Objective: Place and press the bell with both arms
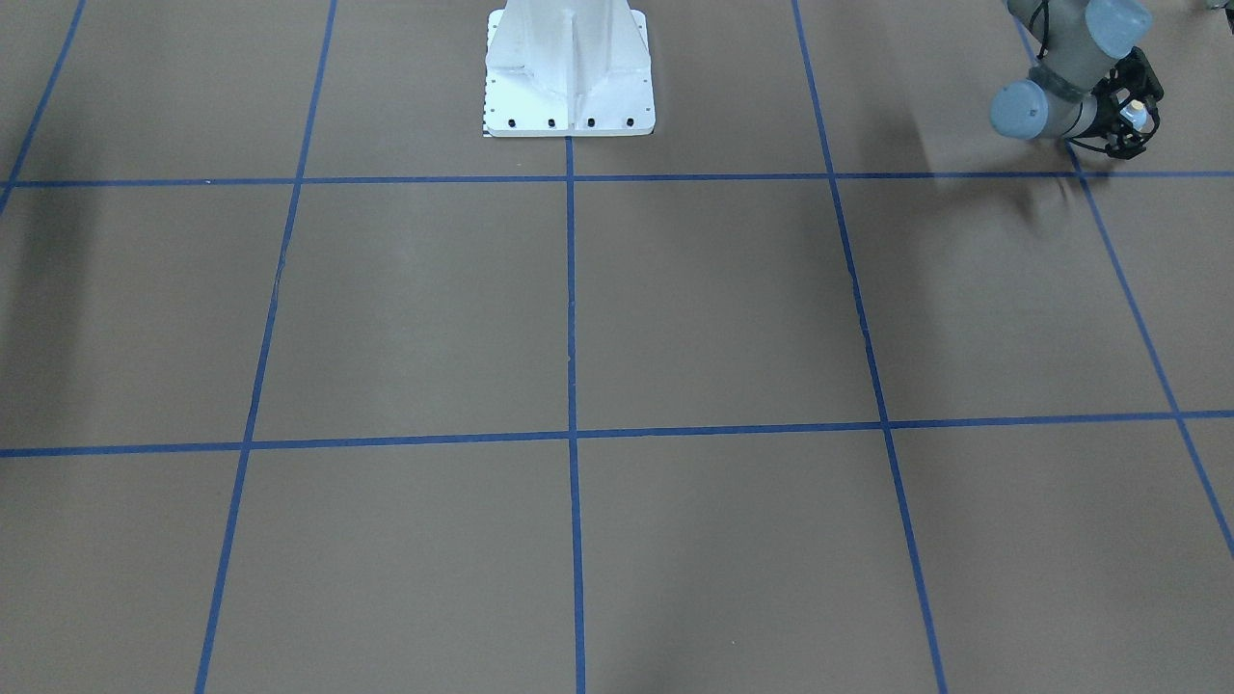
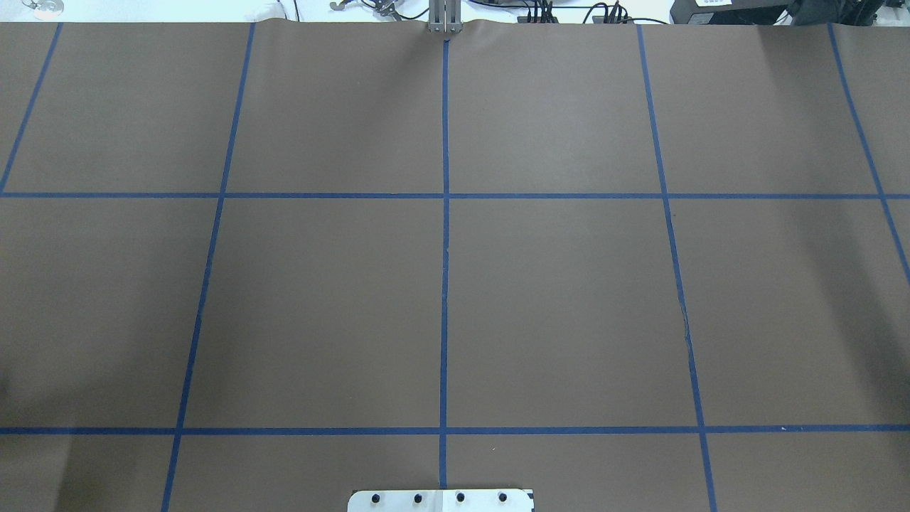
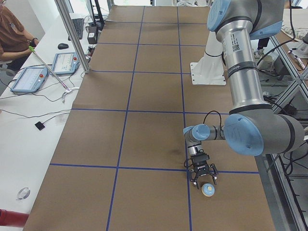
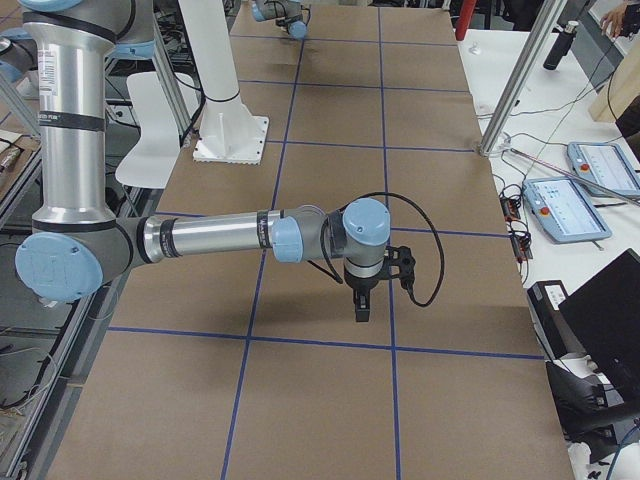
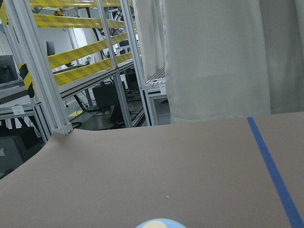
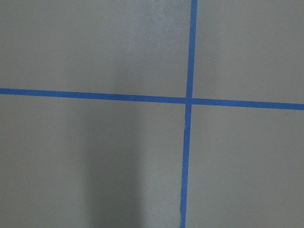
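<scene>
The light-blue bell with a cream button sits on the brown table near its left end. It also shows in the front view and at the bottom edge of the left wrist view. My left gripper is low over the table and open, its black fingers spread on either side of the bell. My right gripper points straight down above the table near a blue tape crossing. I cannot tell whether it is open or shut. The right wrist view shows only tape and table.
The white pedestal base is bolted at the robot side of the table. Blue tape lines divide the brown surface into squares. Aluminium posts and a desk with tablets stand along the far side.
</scene>
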`<control>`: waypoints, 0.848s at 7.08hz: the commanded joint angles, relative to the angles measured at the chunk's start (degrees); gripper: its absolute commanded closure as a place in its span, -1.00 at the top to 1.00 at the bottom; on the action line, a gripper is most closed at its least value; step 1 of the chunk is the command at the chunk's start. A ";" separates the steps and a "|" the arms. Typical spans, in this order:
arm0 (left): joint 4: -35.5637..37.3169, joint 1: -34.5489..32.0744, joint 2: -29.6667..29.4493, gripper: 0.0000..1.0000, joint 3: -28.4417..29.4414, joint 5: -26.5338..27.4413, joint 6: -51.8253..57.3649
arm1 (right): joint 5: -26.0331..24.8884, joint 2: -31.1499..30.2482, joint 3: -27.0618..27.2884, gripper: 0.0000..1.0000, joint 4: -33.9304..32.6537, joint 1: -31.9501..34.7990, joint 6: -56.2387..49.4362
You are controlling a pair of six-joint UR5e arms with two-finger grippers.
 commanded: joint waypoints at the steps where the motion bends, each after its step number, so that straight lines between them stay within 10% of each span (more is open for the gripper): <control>1: -1.96 0.47 -0.04 1.00 1.74 0.11 -1.23 | 0.00 0.00 0.06 1.00 -0.16 0.00 0.00; 4: -2.68 1.52 -0.30 0.86 2.64 0.02 -2.02 | -0.09 0.00 0.59 1.00 -0.33 0.00 0.00; 6: -2.50 6.25 -0.30 0.21 2.90 0.02 -5.45 | -0.09 0.00 0.94 1.00 -0.42 0.00 0.09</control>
